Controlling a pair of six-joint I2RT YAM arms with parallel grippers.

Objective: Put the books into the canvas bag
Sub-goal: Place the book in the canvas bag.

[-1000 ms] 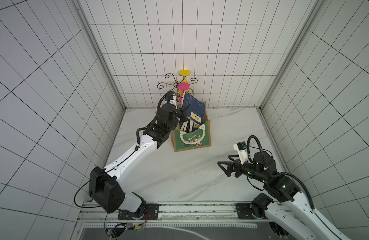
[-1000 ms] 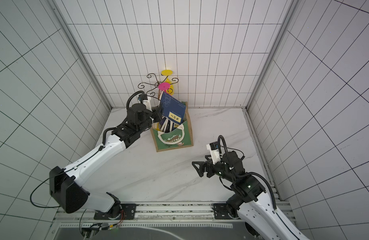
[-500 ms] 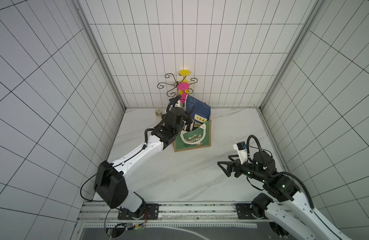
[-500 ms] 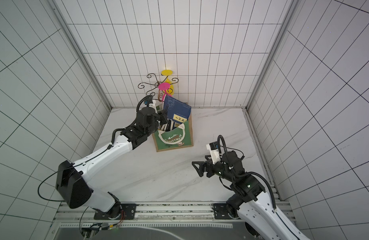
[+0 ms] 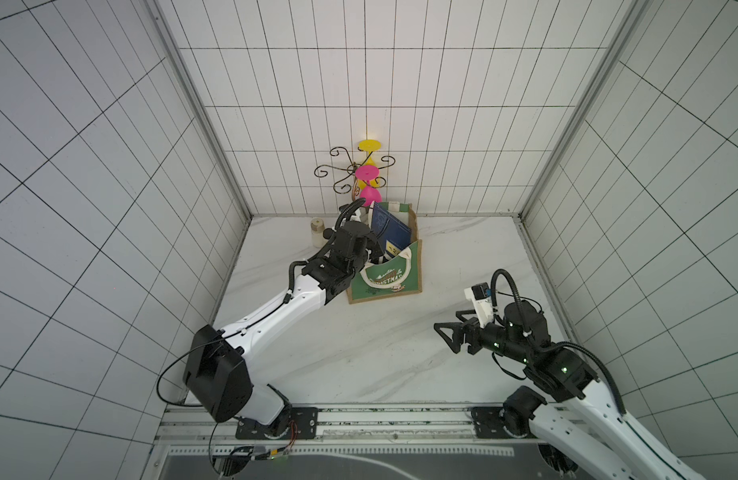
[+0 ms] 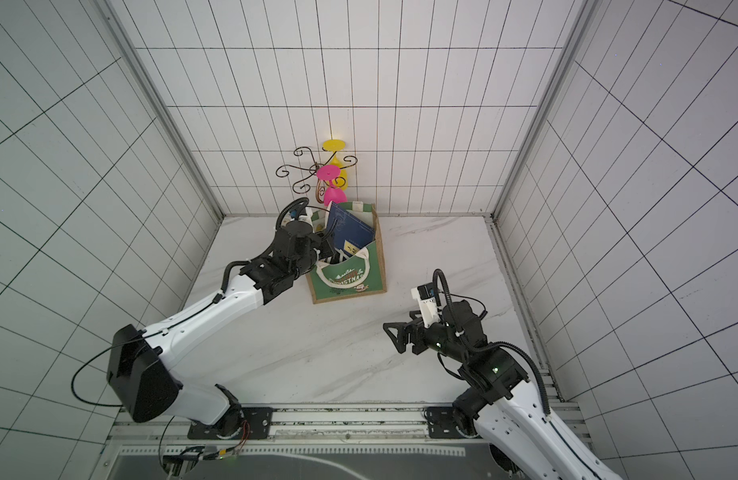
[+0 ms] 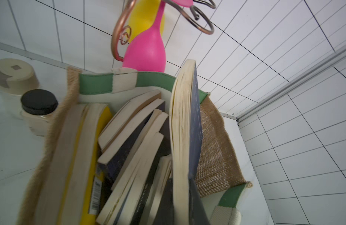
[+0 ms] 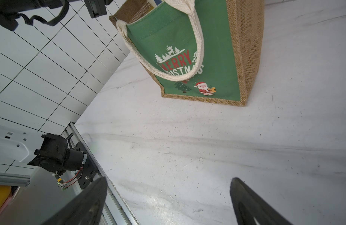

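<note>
Holding book (image 7: 194,124) clamped in left gripper (image 5: 375,251), partway into bag (image 5: 417,270), centre frame; right gripper (image 5: 445,340) spread, lower right. Could jam on packed books (image 7: 129,136), tipping bag.

The canvas bag (image 5: 400,286) stands on the desk (image 5: 359,353) near the back wall, with a wire rack (image 5: 353,174) behind it and two jars (image 7: 38,109) just to its left. Books (image 7: 129,136) stand packed inside it. The held book (image 5: 390,230) in my left gripper (image 7: 184,202) rises above the bag's rim. My right gripper (image 5: 444,336) hangs well apart, front right.
</note>
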